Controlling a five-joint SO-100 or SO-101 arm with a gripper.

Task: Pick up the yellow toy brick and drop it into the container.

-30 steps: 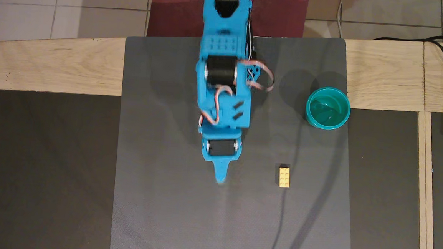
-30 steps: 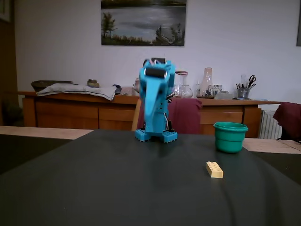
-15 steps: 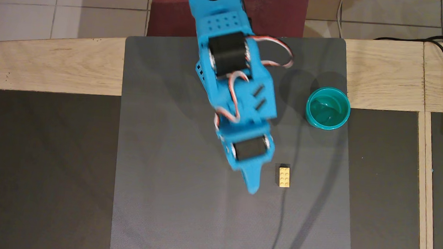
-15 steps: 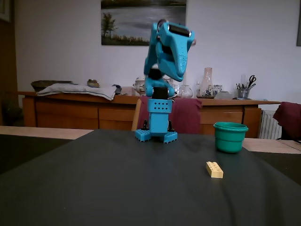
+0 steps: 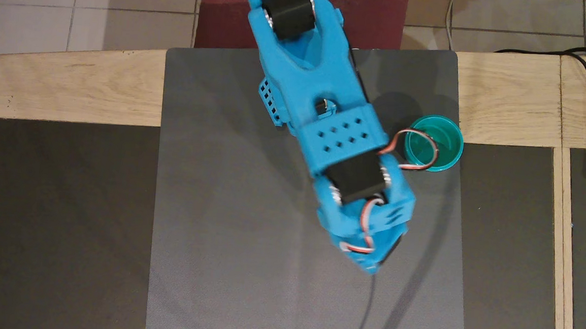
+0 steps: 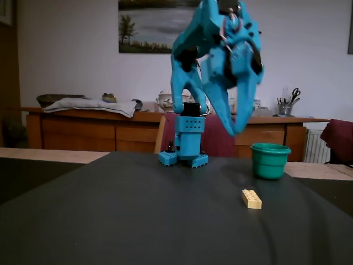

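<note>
yellow toy brick (image 6: 251, 199): small yellow plastic rectangular studded brick, flat on the dark grey mat (image 5: 226, 262); in the fixed view just in front of and slightly left of the cup; hidden under the arm in the overhead view.
arm: blue plastic robot arm (image 5: 320, 130), base left of the cup in the fixed view, reaching out over the mat toward the brick.
gripper (image 6: 236, 130): hangs high above the mat, left of and above the cup in the fixed view, well apart from the brick, holding nothing; fingers seem close together, gap not clear, cannot tell.
container (image 6: 269, 160): round teal-green plastic cup, upright, mouth up, nothing visible inside; landmark for the above.
stage: judged as approach, brick not yet grasped.
risk 1: jaws too narrow on descent would knock or push the brick away.
risk 2: misaligned descent could clip one end and spin the brick.
risk 3: arm cable loop (image 5: 416, 151) crosses over the cup in the overhead view; might snag.
counts: one brick, one cup, one arm, one mat.
</note>
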